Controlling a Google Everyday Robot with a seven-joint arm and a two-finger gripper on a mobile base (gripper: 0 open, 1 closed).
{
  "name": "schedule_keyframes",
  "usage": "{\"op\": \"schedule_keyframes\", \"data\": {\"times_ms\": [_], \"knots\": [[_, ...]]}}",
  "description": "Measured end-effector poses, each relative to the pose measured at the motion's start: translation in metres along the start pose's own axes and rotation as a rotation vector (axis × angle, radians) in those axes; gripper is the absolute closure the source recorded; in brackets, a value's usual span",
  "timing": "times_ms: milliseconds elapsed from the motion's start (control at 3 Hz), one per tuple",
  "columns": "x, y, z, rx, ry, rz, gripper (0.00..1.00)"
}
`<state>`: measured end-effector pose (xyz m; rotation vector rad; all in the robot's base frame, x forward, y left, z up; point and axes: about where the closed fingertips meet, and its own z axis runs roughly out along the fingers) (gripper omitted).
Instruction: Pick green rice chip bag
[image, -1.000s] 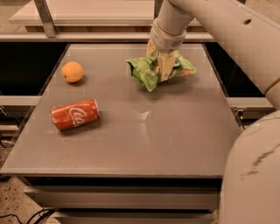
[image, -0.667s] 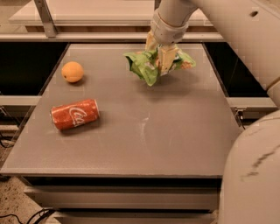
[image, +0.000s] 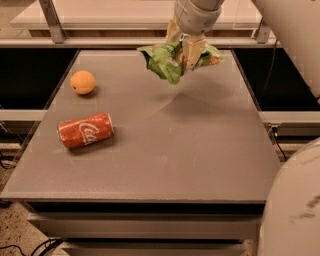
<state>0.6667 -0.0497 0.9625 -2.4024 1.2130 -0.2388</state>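
Right, jaws were clenched on the green rice chip bag (image: 160, 62), pinching its crumpled middle. The gripper (image: 184, 55) sat at about 12 o'clock over the table (image: 200, 150), near the far edge, with the arm (image: 197, 12) above it. The bag hung off the fingers and looked clear of the top, with a shadow under it toward 6 o'clock. Loose ends flopped out at 9 and 3 o'clock of the grip. The orange (image: 82, 82) was at 10 o'clock and the red can (image: 86, 131) lay on its side at 8 o'clock, both well apart from the bag. My read: pick made, lift under way. To do it well: firm pinch, straight up, slow, no swing, because crinkly film can slip out.
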Motion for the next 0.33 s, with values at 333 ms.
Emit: {"op": "schedule_keyframes", "data": {"times_ms": [333], "knots": [[-0.0003,0.0000,-0.0005,0.000,-0.002,-0.001,1.00]]}}
